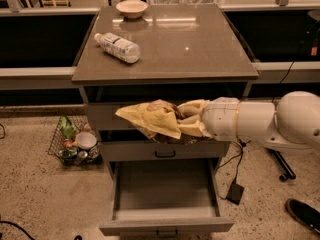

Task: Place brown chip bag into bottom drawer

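Note:
The brown chip bag (152, 119), pale yellow with a dark brown middle, hangs crumpled in front of the upper two drawers. My gripper (189, 120) comes in from the right on a white arm and is shut on the bag's right end, holding it in the air. The bottom drawer (162, 189) is pulled open below; its grey tray holds nothing and has a small dark handle on its front. The bag is above the drawer's back part, well clear of the tray.
A clear plastic bottle (118, 47) with a white label lies on the cabinet top (200, 49), and a pale bowl (132, 8) sits at its back edge. A wire basket (75, 143) of items stands on the floor at left. Cables and a stand foot are at right.

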Robot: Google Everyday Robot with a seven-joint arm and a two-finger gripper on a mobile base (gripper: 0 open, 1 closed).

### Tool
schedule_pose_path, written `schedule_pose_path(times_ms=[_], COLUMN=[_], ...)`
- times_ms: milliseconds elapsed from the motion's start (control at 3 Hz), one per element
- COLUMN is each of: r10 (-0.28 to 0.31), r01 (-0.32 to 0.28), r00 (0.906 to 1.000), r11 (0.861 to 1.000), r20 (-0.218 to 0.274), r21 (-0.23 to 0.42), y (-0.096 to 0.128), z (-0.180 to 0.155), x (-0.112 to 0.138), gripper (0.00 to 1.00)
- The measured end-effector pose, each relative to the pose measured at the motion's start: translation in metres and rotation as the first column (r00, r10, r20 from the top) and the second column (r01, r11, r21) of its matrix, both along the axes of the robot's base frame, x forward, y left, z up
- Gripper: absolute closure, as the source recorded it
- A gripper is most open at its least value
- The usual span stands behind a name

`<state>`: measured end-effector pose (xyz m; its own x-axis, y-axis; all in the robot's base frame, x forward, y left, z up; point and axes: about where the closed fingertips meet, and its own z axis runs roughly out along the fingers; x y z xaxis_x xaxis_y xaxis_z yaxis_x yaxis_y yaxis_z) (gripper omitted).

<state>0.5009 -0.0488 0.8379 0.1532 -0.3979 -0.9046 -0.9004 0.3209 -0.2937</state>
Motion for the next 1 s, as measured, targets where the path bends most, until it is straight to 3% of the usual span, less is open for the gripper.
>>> schedule_pose_path(times_ms=[333,667,1000], r10=[-0.004,0.001,0.028], r01=[0.007,0.017,0.018], r00=[0.9917,0.9607,0.9230], r11=[1.000,0.998,0.993], r20=[-0.128,-0.277,-0.384], r21=[0.023,0.060,0.115], y=[0.006,0.020,0.037], z=[-0.076,-0.174,-0.243], x=[0.011,0.020,0.021], gripper=[1.00,1.00,1.00])
